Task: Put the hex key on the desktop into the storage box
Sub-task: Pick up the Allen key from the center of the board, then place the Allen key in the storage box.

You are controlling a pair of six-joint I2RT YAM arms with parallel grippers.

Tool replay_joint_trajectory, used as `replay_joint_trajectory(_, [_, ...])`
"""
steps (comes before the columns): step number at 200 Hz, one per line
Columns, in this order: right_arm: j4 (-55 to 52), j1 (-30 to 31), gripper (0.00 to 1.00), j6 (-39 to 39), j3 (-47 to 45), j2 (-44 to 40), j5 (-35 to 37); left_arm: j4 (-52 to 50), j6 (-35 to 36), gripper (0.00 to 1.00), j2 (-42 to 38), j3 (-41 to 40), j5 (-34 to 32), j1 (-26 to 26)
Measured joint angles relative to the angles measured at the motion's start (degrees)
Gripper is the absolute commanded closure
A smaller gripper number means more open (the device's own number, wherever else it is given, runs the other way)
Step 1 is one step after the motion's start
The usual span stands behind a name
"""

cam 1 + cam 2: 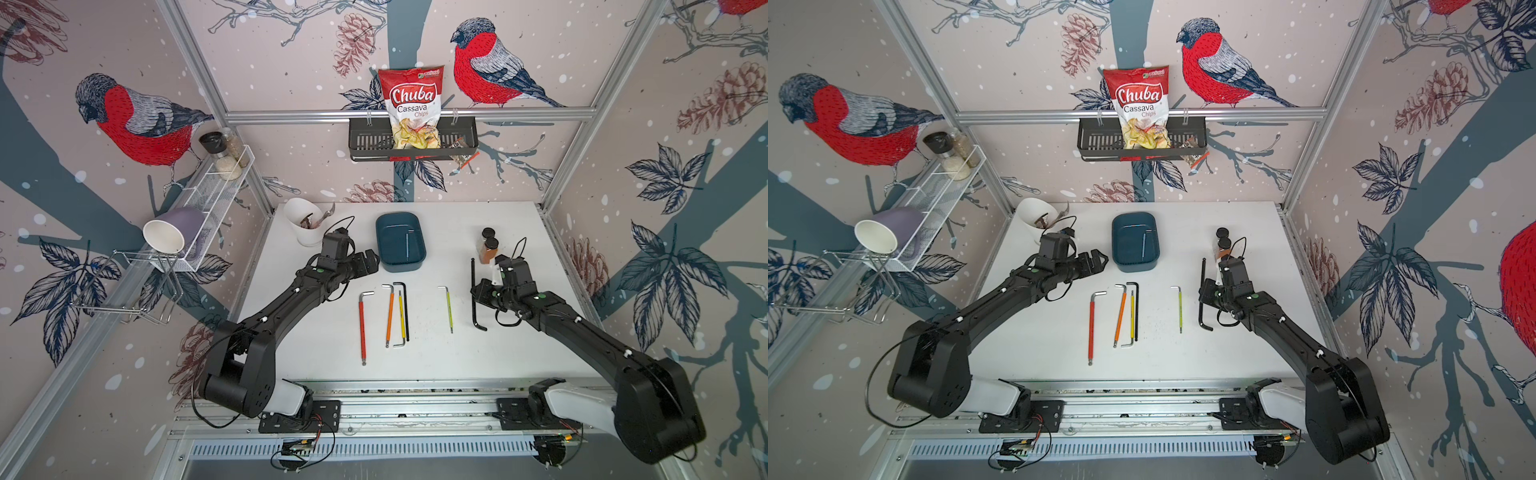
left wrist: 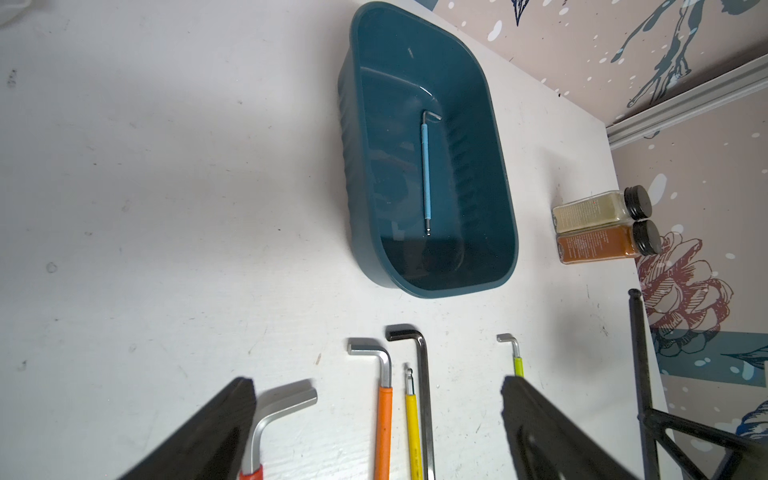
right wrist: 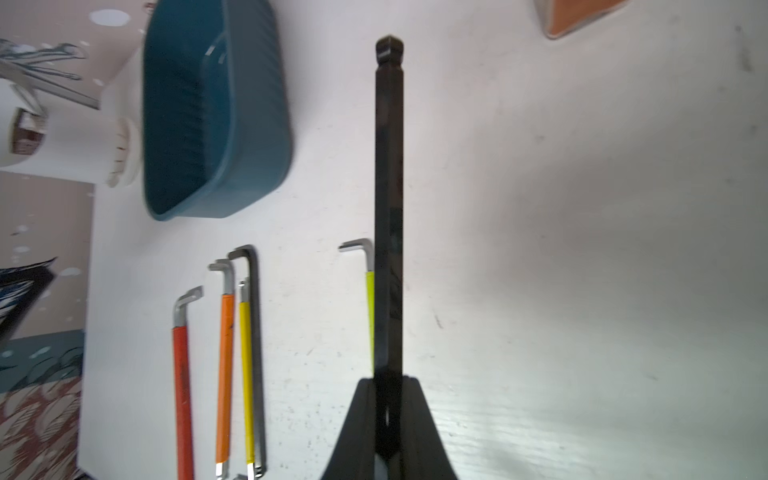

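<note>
Your large black hex key [image 1: 473, 270] [image 3: 388, 166] sits right of centre in both top views, pinched about halfway along its shaft by the right gripper [image 3: 388, 386]. The gripper's fingers [image 3: 357, 415] are pressed together on the key from both sides. The key's long axis runs almost straight up and down the frame. The ball end points to the upper edge, and the short bent leg at the lower end turns right. You cannot tell from these views whether it is clear of the desk [image 1: 519, 353].

Just left of it the green-sleeved key [image 1: 449, 309] lies parallel, with its bend at the top. Further left is a tight group: a slimmer black key [image 1: 406, 311], a yellow key [image 1: 400, 316] and an orange key [image 1: 390, 316]. A red key [image 1: 362, 324] lies apart from them, further left.

Above that group, at upper centre, is the storage box [image 1: 402, 266]. A blue-sleeved key [image 2: 425, 166] lies lengthwise on its floor.

The left gripper [image 1: 371, 262] hangs just left of the box with its fingers [image 2: 216, 424] spread, holding nothing.

Two spice jars [image 1: 488, 249] stand above the right gripper, and a white cup [image 1: 303, 224] stands at the desk's upper left.
</note>
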Motion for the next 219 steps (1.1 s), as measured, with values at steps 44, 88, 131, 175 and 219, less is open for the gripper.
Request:
replay_joint_trajectory(44, [6.3, -1.3, 1.0, 0.6, 3.2, 1.7, -11.3, 0.7, -0.4, 0.04, -0.6, -1.2, 0.0, -0.1])
replay_joint_trajectory(88, [15.3, -1.2, 1.0, 2.9, 5.7, 4.0, -22.2, -0.8, 1.1, 0.04, -1.9, -0.8, -3.5, -0.1])
replay_joint_trajectory(131, [16.7, -0.1, 1.0, 4.0, 13.3, 12.3, -23.5, -0.9, 2.2, 0.04, -3.5, -0.9, -5.8, 0.0])
replay_joint_trajectory(175, [10.6, 4.2, 1.0, 1.2, 29.0, 26.3, -17.5, -0.9, 1.9, 0.04, -4.5, -1.8, -3.9, 1.6])
replay_joint_trajectory(219, [6.2, 7.0, 1.0, 2.4, 45.0, 41.4, -12.8, -0.6, 2.1, 0.04, -6.4, -2.9, -1.3, 4.9])
